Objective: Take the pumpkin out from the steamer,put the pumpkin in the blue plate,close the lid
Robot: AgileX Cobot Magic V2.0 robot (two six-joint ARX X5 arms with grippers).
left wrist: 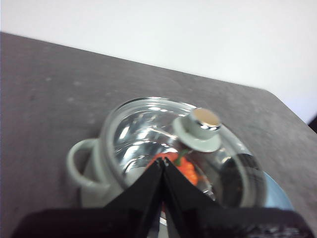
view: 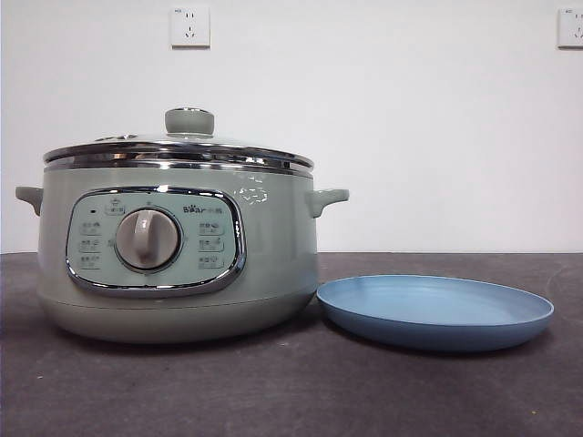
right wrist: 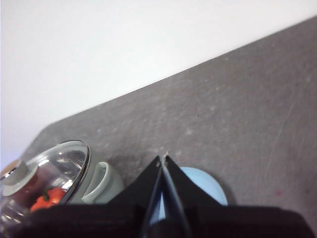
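The sage-green steamer point(view: 178, 250) stands at the left of the table with the glass lid point(view: 182, 150) on it, its green knob point(view: 189, 120) on top. The pumpkin point(left wrist: 187, 168) shows orange through the lid glass in the left wrist view and in the right wrist view point(right wrist: 47, 199). The blue plate point(view: 435, 311) lies empty to the right of the steamer. My left gripper point(left wrist: 163, 162) is shut and empty, held back on the near side of the steamer. My right gripper point(right wrist: 163, 159) is shut and empty, held back on the near side of the plate point(right wrist: 203, 186). Neither arm shows in the front view.
The dark grey table point(view: 291, 391) runs to a white wall with two sockets point(view: 189, 26). The steamer's side handles point(view: 326, 198) stick out left and right. The control panel with its dial point(view: 148, 239) faces the front.
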